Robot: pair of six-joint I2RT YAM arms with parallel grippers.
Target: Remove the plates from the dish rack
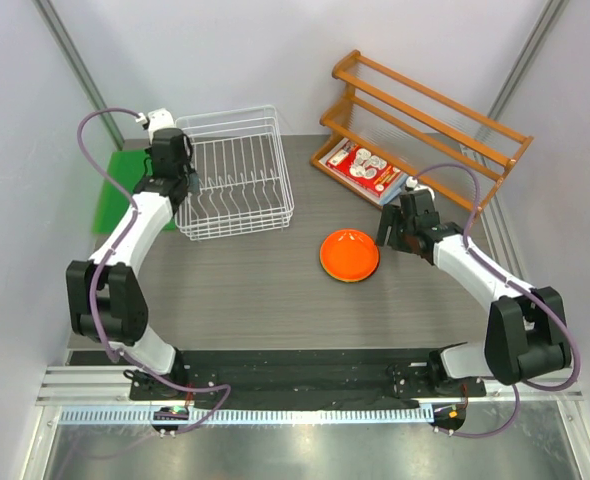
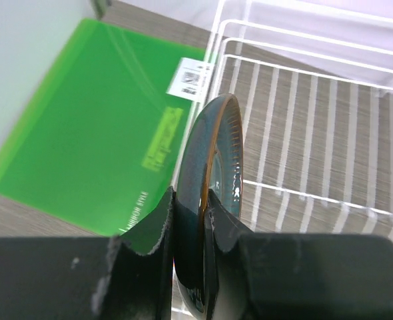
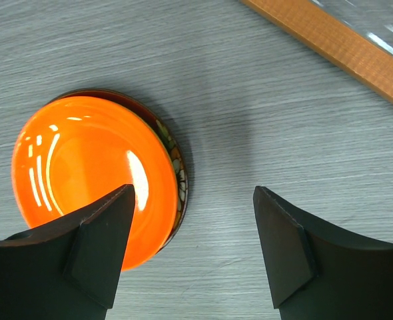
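Note:
The white wire dish rack [image 1: 245,228] stands at the back left of the table. My left gripper [image 1: 175,185] is at its left wall, shut on the rim of the blue-grey plate [image 2: 213,153], which stands on edge between the fingers [image 2: 153,227]. The rack wires [image 2: 303,60] lie just right of the plate. The orange plate [image 1: 350,255] lies on the table, stacked on the dark red patterned plate [image 3: 180,177]. My right gripper [image 1: 393,230] is open and empty just right of this stack [image 3: 83,160]. The lime green plate does not show.
A flat green board [image 1: 120,190] lies left of the rack, also in the left wrist view [image 2: 96,120]. An orange-brown wooden slatted rack [image 1: 425,120] stands at the back right, with a red-and-white packet [image 1: 370,168] on its lower shelf. Its wooden rail [image 3: 343,47] is close to my right gripper.

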